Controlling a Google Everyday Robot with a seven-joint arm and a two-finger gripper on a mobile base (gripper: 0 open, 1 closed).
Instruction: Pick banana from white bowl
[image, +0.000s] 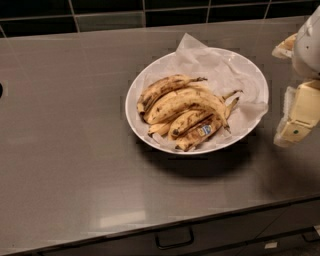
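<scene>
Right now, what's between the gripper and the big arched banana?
Camera view: crumpled paper, the white bowl's right rim, then bare counter up to the gripper at right.

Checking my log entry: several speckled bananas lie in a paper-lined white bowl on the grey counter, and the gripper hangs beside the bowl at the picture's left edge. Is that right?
One slip: the camera view shows the gripper at the picture's right edge, beside the white bowl, not the left. The rest holds.
</scene>
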